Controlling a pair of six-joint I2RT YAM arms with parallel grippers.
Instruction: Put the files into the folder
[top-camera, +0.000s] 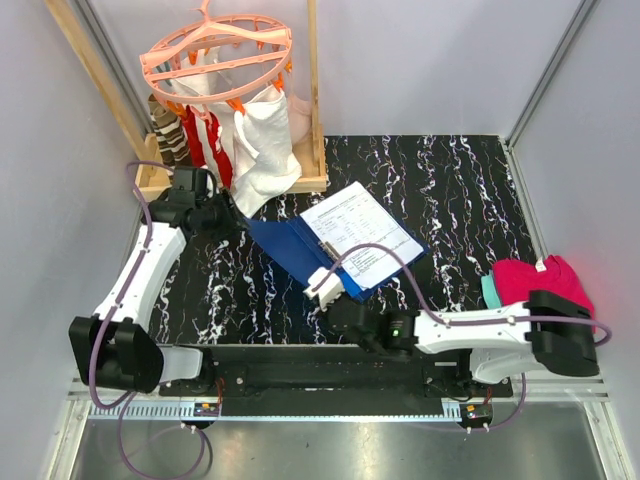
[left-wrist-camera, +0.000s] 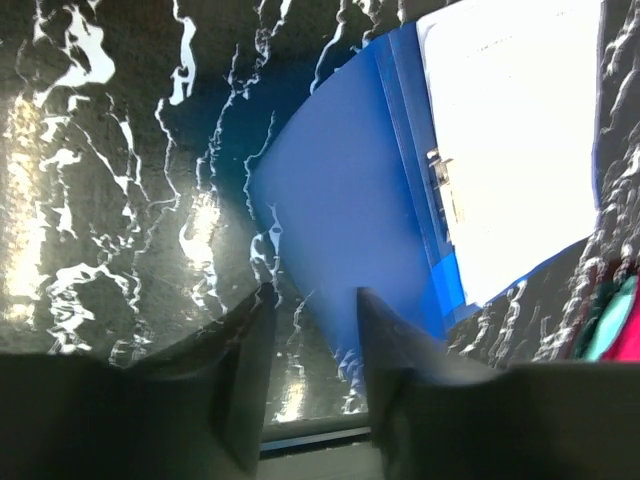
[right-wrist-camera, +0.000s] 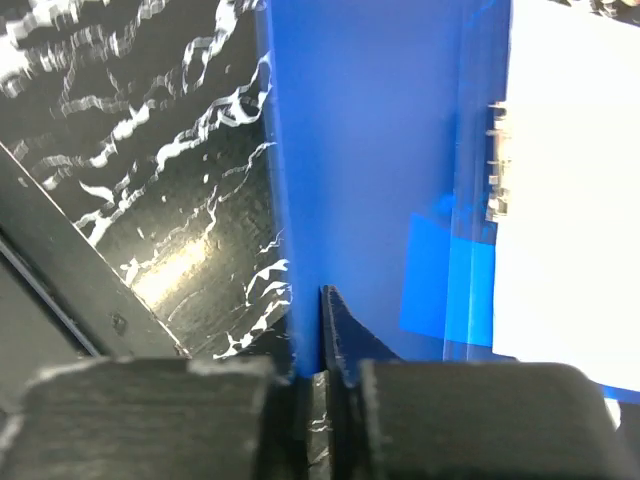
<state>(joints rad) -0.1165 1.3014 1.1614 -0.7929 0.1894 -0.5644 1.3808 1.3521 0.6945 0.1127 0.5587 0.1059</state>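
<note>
Folder (top-camera: 285, 245) lies opened on the table (top-camera: 460, 190) with its left cover raised, its near edge caught between the fingers of the right gripper (top-camera: 323, 288). Files (top-camera: 362, 232) sit on the leaf to that gripper's right, under the clip (left-wrist-camera: 440, 175) at their left edge. Left gripper (top-camera: 232, 222) stands at the far-left corner of the other leaf, drying rack (top-camera: 215, 60) just behind it; folded cloth (top-camera: 540, 278) lies well right of the right gripper, beside its arm.

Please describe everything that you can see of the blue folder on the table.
The blue plastic folder lies open near the middle of the black marbled table. It looks thin, smooth and glossy. A small metal clip sits beside its spine. White printed paper sheets cover its right half, and the left cover is bare. The right gripper pinches the near edge of that bare cover.
</note>
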